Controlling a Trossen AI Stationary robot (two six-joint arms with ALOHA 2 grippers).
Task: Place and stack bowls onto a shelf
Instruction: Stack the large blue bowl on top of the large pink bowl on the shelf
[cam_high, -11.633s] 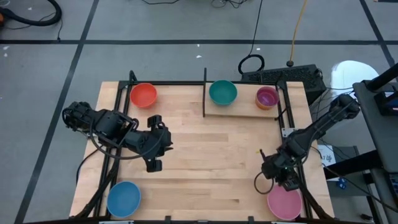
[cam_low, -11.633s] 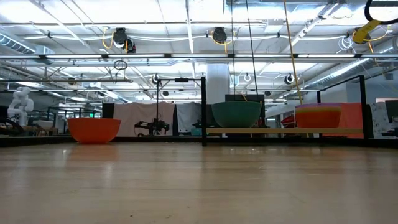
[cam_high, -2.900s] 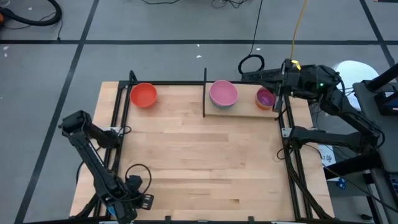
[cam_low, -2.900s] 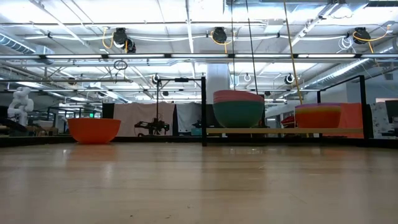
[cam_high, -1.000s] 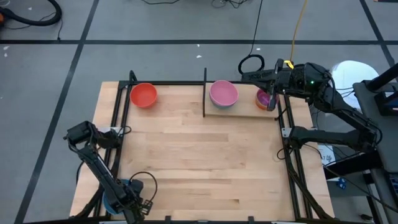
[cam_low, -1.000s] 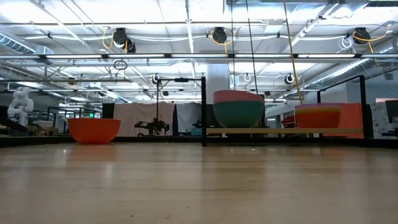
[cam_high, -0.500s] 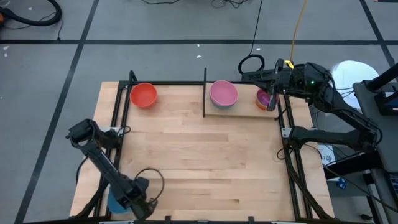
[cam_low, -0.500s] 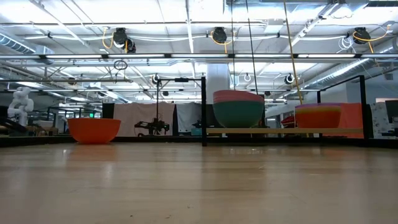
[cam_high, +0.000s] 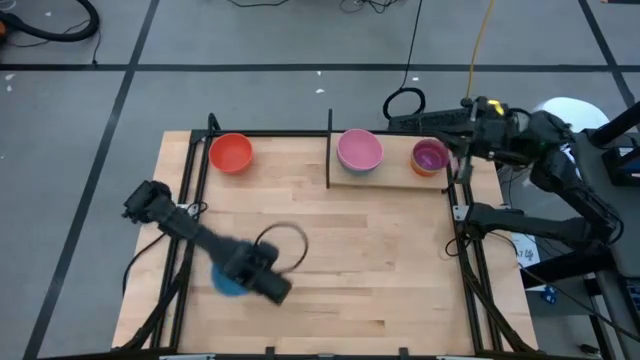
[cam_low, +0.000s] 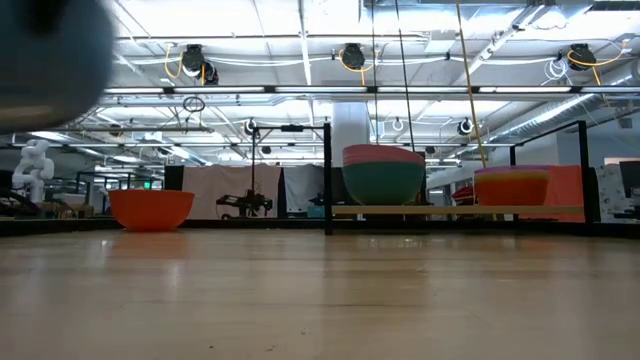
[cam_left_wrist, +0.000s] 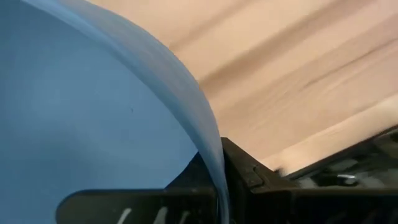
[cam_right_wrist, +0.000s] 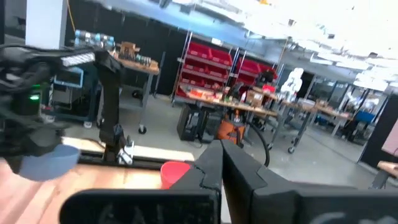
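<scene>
Change, L arm: left gripper was down at the near-left corner a sec ago; it's now swung out over the left-centre of the table, blue bowl carried w/ it.
L grip: fingers pinched on the blue bowl's rim, wall clamped between them.
Change, R arm: right gripper has drawn back off the stacked small bowls, now at the table's far-right edge, jaws pressed together, nothing in them.
Shelf: far edge, right of centre. Pink bowl nested in the teal bowl by the black post; purple-topped stack of small bowls at the right end.
Red-orange bowl: far-left corner, on the table, well apart from the shelf.
Open room: centre and near-right of the board bare; black frame rails run along both sides.
</scene>
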